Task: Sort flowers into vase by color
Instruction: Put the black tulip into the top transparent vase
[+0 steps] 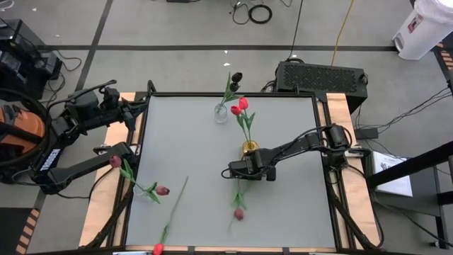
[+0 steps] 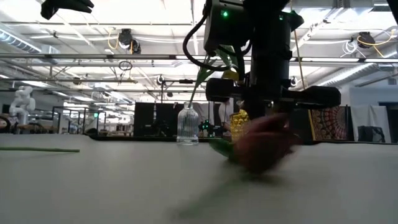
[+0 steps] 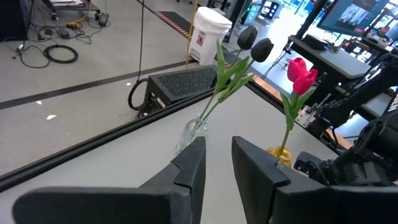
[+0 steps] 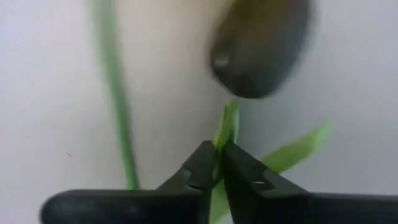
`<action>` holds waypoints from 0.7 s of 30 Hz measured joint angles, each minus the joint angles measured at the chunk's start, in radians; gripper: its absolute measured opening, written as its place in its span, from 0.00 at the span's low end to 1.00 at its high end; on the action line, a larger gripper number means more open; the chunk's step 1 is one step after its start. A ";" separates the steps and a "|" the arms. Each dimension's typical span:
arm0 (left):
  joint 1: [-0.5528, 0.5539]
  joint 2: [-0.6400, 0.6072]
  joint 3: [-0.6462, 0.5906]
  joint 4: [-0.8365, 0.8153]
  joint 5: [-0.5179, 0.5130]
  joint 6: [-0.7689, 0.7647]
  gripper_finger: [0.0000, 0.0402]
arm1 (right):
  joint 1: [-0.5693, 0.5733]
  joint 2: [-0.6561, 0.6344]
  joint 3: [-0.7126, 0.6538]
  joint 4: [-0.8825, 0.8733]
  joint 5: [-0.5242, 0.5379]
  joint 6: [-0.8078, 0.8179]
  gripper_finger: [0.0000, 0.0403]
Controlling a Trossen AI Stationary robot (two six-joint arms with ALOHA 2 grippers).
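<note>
Nearest my right wrist camera, my right end effector [image 4: 219,163] has its fingers pinched together on the thin green stem of a maroon tulip [image 4: 260,46], some way from its dark head; in the high view this end effector [image 1: 239,172] sits low over the middle of the counter [image 1: 184,142], and the tulip [image 1: 239,212] lies flat with its head toward the near edge. My grasp looks set, though the flower does not appear lifted yet. As for progress: the clear glass vase [image 1: 221,113] at the far edge holds 2 black tulips [image 1: 236,77], and the yellow vase [image 1: 249,147], just beside my right arm, holds 2 bright red-pink tulips [image 1: 241,106]. A clear vase at the left edge holds 2 maroon tulips. So 6 flowers seem sorted. Left on the counter, besides the 1 I hold, I count a red tulip [image 1: 158,248] at the near edge with its long stem angled up the counter. My left end effector [image 3: 217,168] hovers off the left side, fingers slightly parted and holding nothing, looking across at two of the vases. I judge the task is mostly done; the maroon flowers have a vase of their own at the left edge
</note>
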 joint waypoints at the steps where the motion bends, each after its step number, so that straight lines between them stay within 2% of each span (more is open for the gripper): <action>1: 0.000 0.000 0.000 0.000 0.000 0.000 0.21 | 0.000 0.000 0.000 -0.001 -0.002 -0.001 0.05; 4: 0.000 0.000 0.000 0.000 0.000 0.000 0.21 | 0.000 0.000 0.000 0.000 -0.006 -0.005 0.01; 21: 0.000 0.000 0.000 0.000 0.000 0.003 0.21 | 0.009 -0.007 0.000 -0.052 -0.058 0.020 0.00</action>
